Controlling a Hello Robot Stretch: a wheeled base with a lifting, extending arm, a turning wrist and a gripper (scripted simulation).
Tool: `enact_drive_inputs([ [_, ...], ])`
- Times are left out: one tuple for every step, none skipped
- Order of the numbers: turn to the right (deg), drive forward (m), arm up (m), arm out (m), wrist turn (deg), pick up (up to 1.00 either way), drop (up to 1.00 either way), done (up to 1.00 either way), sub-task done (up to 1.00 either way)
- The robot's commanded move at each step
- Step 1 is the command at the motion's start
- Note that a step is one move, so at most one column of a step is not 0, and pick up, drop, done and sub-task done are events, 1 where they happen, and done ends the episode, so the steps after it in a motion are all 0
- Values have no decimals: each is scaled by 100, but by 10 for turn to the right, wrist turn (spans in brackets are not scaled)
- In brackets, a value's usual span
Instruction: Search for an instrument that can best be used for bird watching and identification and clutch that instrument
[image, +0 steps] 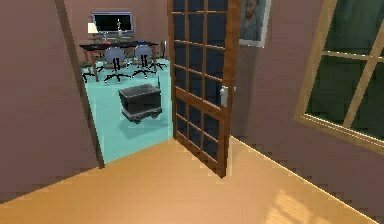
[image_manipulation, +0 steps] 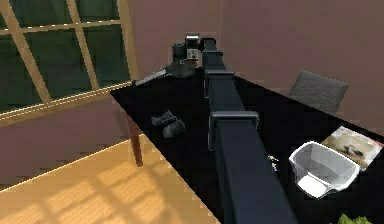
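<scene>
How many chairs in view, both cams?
3. Two office chairs at the far desk; a grey chair at the black table. The door may hide others.

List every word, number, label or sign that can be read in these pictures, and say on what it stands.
None can be read.
Printed sheet on the black table: print too small to read.
Monitor in the far room: screen too small to read.
Framed picture on the wall: no legible words.
White squares at the arm's end: black marks, no letters.
</scene>
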Motion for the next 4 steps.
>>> enact_drive_inputs([
  [0, 0, 0, 0, 150, 0, 0, 0, 0],
  [0, 0, -30, 0, 0, 0, 0, 0, 0],
  [0, 0, 0, 0, 0, 100, 0, 0, 0],
  [0, 0, 10, 0, 0, 0, 0, 0, 0],
])
